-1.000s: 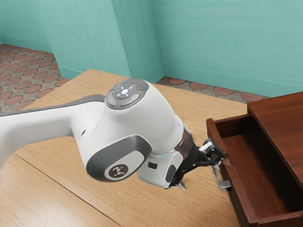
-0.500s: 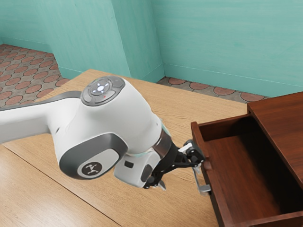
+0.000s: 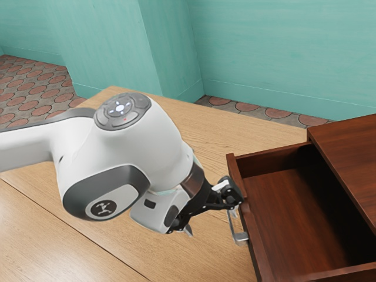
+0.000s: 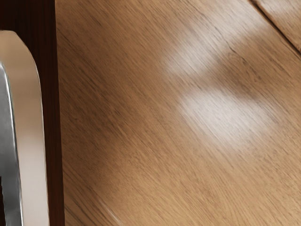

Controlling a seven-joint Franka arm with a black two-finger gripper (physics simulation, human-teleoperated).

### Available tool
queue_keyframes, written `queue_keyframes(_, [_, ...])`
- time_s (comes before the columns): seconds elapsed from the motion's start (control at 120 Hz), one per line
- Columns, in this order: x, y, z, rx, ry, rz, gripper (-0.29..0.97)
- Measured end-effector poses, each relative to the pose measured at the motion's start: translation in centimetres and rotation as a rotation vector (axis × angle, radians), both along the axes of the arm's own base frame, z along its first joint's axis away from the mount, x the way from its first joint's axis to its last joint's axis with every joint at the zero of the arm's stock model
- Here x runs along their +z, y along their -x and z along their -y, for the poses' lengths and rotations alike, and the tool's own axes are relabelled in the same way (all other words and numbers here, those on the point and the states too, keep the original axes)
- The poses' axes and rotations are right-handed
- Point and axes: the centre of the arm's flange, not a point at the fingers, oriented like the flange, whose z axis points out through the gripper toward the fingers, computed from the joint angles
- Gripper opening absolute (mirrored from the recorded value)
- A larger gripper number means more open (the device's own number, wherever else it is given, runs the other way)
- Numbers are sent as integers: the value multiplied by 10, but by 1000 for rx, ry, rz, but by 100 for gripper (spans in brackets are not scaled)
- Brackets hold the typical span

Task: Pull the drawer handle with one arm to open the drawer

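Gripper [image 3: 230,198] is working just in front of the drawer [image 3: 294,226], its fingers spread wide, only one of them at the upper end of the drawer handle [image 3: 237,228]. The handle is standing off the drawer's front, above the wooden table [image 3: 235,126]. The drawer is sitting well pulled out, its inside showing. Behind the drawer, the cabinet top [image 3: 346,147] and teal wall [image 3: 282,47] are showing.

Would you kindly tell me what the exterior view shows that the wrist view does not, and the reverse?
Exterior view: the white arm, the gripper open with one finger at the handle near its upper end, the open drawer with its bare inside, and the teal walls. Wrist view: the metal handle close up against the dark drawer front. Shared: handle, drawer front and wooden table.
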Motion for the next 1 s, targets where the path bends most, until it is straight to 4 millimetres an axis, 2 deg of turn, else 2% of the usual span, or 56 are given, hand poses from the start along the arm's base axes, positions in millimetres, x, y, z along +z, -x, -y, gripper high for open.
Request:
queue_keyframes(0.217, [3, 2, 1, -3, -4, -4, 68])
queue_keyframes(0.4, [27, 5, 4, -8, 9, 25, 68])
queue_keyframes(0.533, [70, 9, 2, -2, 32, 72, 68])
queue_keyframes(0.608, [116, 6, -5, 34, 58, 117, 68])
queue_keyframes(0.675, [154, 4, -22, 105, 85, 130, 68])
queue_keyframes(0.75, [168, -2, -54, 225, 103, 93, 68])
queue_keyframes(0.817, [166, -7, -86, 351, 112, 45, 68])
queue_keyframes(0.908, [153, -13, -140, 580, 104, -18, 68])
queue_keyframes(0.967, [142, -17, -166, 708, 95, -52, 68])
queue_keyframes(1.0, [137, -18, -174, 763, 91, -67, 68])
